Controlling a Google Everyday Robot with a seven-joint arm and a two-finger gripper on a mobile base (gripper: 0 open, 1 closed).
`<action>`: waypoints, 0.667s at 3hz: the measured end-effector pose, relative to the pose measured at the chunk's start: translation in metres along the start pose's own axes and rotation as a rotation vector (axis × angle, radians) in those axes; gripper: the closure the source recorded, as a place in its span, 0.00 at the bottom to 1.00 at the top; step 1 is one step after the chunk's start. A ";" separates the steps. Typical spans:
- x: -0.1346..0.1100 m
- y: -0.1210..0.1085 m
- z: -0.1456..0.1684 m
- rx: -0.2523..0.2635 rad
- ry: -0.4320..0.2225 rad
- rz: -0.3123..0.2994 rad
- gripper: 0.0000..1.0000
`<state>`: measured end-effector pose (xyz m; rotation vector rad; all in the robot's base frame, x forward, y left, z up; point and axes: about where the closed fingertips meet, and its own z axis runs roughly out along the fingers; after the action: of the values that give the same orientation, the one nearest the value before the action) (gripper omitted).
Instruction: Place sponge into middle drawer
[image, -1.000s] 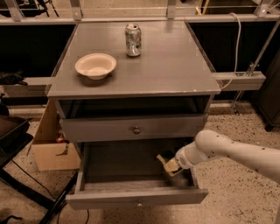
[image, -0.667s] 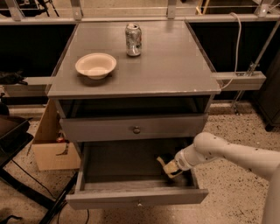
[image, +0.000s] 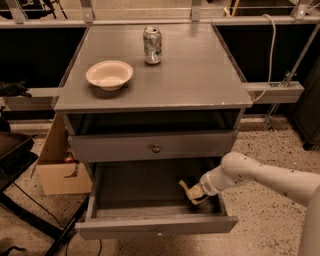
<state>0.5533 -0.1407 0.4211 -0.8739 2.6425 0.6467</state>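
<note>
The middle drawer of the grey cabinet is pulled wide open, and its grey floor shows. My arm reaches in from the right. My gripper is low inside the drawer at its right side, close to the floor. It is opening on the sponge, of which only a small dark and pale yellow bit shows at the tip. The knobbed front above is closed.
A cream bowl and a drink can stand on the cabinet top. A cardboard box sits on the floor at the left, beside black frame legs. A white rail with a cable runs at the right.
My gripper has started to open on the sponge inside the drawer. Nothing else has moved.
</note>
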 end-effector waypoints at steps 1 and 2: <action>0.000 0.000 0.000 0.000 0.000 0.000 0.29; 0.000 0.000 0.000 0.000 0.000 0.000 0.06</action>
<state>0.5532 -0.1406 0.4211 -0.8740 2.6425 0.6468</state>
